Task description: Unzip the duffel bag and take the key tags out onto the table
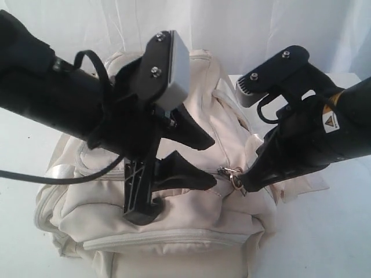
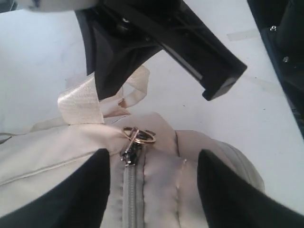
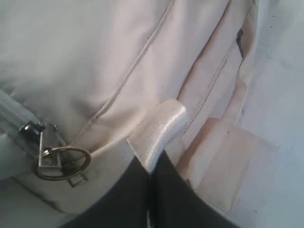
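Note:
The cream duffel bag (image 1: 174, 231) lies on the white table (image 1: 330, 237), its top zipper (image 2: 129, 190) closed. The gold ring zipper pull (image 1: 233, 174) sits at the zipper's end. My left gripper (image 1: 211, 163) hovers open over the bag, its fingers (image 2: 90, 190) straddling the zipper just behind the ring pull (image 2: 138, 135). Beside that pull (image 3: 62, 162), my right gripper (image 1: 246, 184) is shut on the bag's pale webbing tab (image 3: 159, 126). From the left wrist, that tab (image 2: 80, 102) shows pulled up. The key tags are out of view.
A pale flat flap (image 3: 228, 161) of the bag spreads on the table (image 3: 285, 95) by my right gripper (image 3: 152, 173). White backdrop cloth (image 1: 243, 29) hangs behind. A black cable (image 1: 35, 176) trails from the left arm across the bag.

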Motion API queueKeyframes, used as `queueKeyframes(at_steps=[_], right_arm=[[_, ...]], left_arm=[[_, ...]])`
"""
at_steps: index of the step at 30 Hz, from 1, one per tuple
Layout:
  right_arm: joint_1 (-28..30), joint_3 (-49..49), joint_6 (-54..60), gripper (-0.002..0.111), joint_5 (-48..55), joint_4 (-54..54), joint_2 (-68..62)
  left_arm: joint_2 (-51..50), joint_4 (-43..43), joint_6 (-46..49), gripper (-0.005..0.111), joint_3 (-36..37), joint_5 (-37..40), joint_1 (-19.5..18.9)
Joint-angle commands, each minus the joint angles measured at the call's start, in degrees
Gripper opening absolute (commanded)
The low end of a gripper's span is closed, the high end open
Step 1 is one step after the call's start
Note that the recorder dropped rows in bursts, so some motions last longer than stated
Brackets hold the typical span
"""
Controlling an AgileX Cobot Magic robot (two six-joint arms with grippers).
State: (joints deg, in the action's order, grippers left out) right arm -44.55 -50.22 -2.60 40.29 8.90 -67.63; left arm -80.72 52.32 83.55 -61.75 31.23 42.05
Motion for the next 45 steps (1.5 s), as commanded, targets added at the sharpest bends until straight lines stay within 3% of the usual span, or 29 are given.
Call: queueKeyframes(at_steps=[1,5,19,23,32,45], right_arm=[[0.04,-0.51,-4.6,0.0,-0.22,-0.16,1.66],[0.04,-0.51,-7.4,0.0,-0.22,0.1,2.42],[0.04,-0.51,-29.0,0.0,-0.15,6.55,2.71],[0.04,-0.51,-29.12,0.0,-0.15,6.67,3.57],[0.04,-0.51,-29.12,0.0,-0.26,7.07,4.2],[0.04,-0.51,-29.12,0.0,-0.51,7.06,4.2]], left_arm=[[-1.96,2.31,3.93,0.061,-0.33,-5.63,2.73],[-4.09,2.68,4.05,0.061,-0.33,-10.16,4.49],[-6.71,2.97,7.04,0.061,-0.33,-12.59,6.02],[-6.71,2.97,7.95,0.061,-0.33,-12.85,6.02],[-6.71,2.97,7.95,0.045,-0.33,-13.66,6.05],[-6.71,4.34,8.17,0.047,-2.39,-15.41,7.8]])
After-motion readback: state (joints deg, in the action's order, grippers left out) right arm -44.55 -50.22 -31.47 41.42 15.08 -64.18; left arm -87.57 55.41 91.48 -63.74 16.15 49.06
